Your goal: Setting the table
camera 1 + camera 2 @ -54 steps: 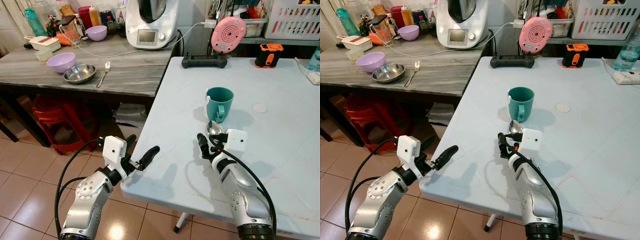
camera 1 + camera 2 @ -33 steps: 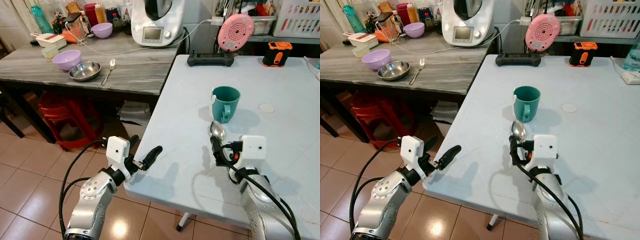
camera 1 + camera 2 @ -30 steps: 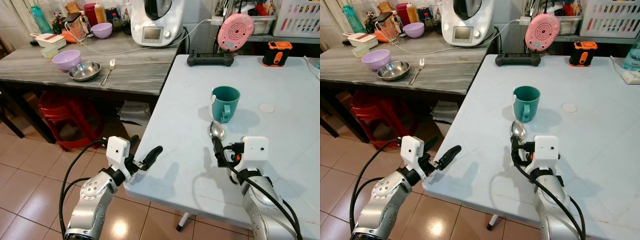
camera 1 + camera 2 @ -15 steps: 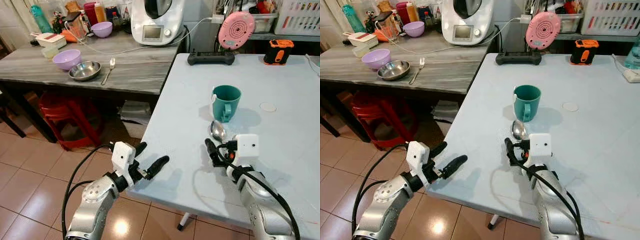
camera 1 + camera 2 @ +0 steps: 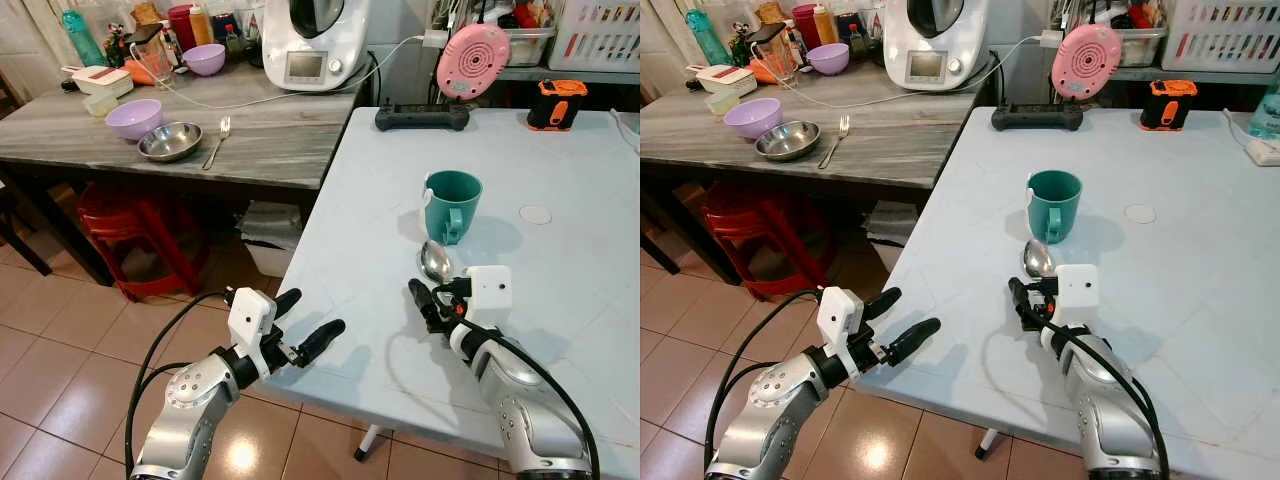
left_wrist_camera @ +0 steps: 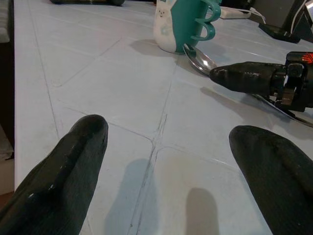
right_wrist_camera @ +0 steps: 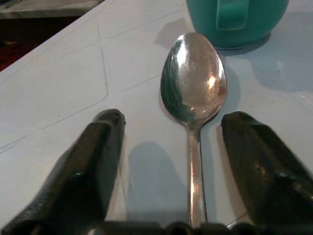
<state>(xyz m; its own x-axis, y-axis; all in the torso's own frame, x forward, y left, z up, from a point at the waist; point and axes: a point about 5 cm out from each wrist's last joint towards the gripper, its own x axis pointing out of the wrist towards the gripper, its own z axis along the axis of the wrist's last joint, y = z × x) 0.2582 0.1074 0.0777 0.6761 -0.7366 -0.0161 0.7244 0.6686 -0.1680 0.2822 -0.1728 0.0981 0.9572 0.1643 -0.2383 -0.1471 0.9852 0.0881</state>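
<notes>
right wrist view shows right claw (image 7: 171, 171) released, fingers apart astride the spoon (image 7: 194, 83) beside teal mug (image 5: 451, 203)

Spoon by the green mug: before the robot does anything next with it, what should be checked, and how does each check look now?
1. Spoon lying flat on the table: ok.
2. Right gripper fingers spread open on either side of the handle: ok.
3. Spoon free of the fingers: cannot tell; the handle's end runs out of sight at the gripper's base.
4. Spoon bowl close to the teal mug but not touching: ok.
5. Left gripper open at the table's near edge, away from the spoon: ok.
</notes>
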